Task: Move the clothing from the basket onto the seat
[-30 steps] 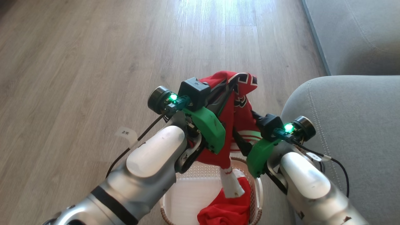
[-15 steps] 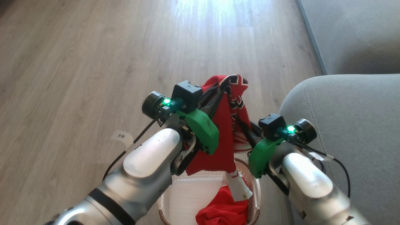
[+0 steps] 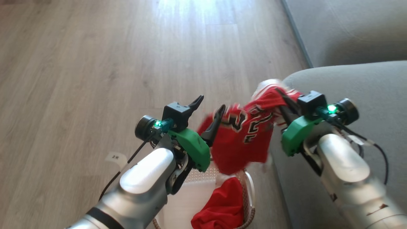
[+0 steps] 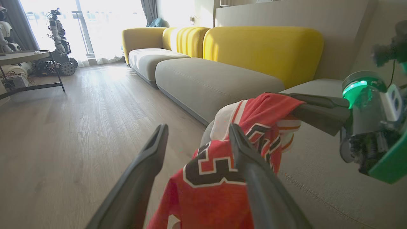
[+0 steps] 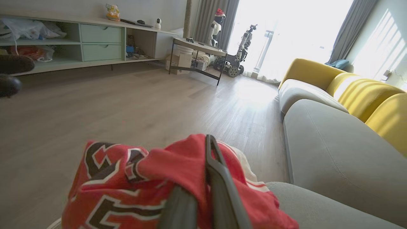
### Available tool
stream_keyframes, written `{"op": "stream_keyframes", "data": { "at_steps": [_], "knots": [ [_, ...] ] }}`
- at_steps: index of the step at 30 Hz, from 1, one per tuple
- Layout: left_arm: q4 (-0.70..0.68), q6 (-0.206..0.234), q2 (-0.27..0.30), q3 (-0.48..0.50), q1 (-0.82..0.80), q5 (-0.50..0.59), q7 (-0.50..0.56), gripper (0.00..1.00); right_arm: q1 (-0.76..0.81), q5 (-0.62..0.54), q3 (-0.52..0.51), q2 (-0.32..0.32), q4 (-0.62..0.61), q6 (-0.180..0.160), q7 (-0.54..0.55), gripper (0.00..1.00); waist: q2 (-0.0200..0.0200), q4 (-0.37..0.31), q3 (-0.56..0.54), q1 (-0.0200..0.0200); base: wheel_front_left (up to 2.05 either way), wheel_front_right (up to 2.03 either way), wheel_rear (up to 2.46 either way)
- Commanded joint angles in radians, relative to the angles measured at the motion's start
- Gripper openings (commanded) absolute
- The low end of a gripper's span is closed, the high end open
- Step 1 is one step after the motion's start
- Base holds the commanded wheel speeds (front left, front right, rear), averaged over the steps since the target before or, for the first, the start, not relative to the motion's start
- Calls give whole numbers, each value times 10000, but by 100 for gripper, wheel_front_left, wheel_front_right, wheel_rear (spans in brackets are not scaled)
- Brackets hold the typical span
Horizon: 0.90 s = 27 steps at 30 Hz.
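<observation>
jersey (image 3: 244, 143) clamped in right end effector (image 3: 279, 93) — left end effector (image 3: 211, 103), fingers (image 3: 216, 122) splayed

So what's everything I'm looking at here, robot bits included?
jersey: one, red with black-and-white numerals, hanging from right hand over basket
shorts: one, red, in basket
basket: one, cream-white, on the floor beside the sofa
sofa: one, grey with yellow backs, robot's right
floor: one, pale wood, underneath
side table: one, dark-legged, near the window
other robots: two, pale and dark, by the window
shelf unit: one, pale green, beside the side table
left hand: one, dark, open beside the jersey
right hand: one, dark, shut on the jersey
</observation>
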Motion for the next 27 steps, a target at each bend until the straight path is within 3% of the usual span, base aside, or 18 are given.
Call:
{"op": "stream_keyframes", "data": {
  "at_steps": [1,14,27],
  "knots": [
    [-175,-76,121,273,-304,-76,-162,100,-580,-98,-97,-167,-400,-4,-67,0,0,-290,12,0,0,0,0],
    [-162,-63,-55,-120,215,-275,-500,100,-750,-353,-860,-1083,-662,-4,-67,0,0,-1774,317,0,0,0,0],
    [-166,178,-116,-401,303,-375,-1015,100,-1150,-376,-944,-1264,-997,-4,-67,0,0,-3202,961,0,0,0,0]
  ]
}}
